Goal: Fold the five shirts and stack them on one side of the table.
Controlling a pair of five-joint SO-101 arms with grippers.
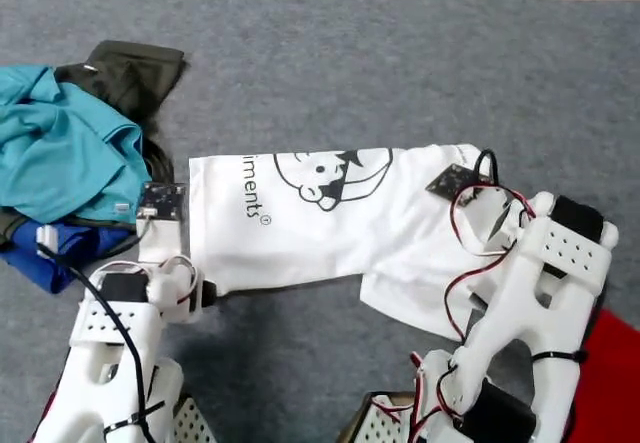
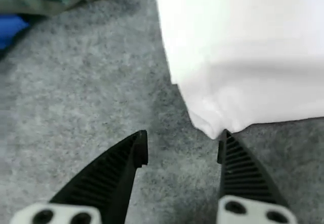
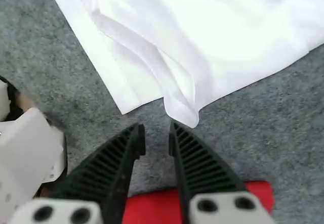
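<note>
The left claw [image 2: 182,145] hangs low over the grey table [image 1: 400,73] with its two black fingers spread wide and nothing between them. One fingertip sits right at the near left corner of the white shirt [image 1: 320,228], and the other is over bare grey surface. The right claw [image 3: 156,133] is also low, its fingers parted by only a narrow gap and holding nothing. Its tips are just short of a folded-over corner of the same white shirt at its near right edge, where the cloth lies in loose layered pleats. Under the right claw is a strip of red cloth [image 3: 152,204], which the overhead camera shows at the table's near right corner, beside the right arm. The white shirt lies spread across the middle of the table between the two arms, part folded, with a black printed drawing facing up near its far edge. Off to the left is a loose heap. A crumpled teal shirt [image 1: 60,153] lies on top, a dark olive shirt [image 1: 130,73] pokes out behind it, and a blue shirt [image 1: 40,258] shows below it, close to the left arm.
</note>
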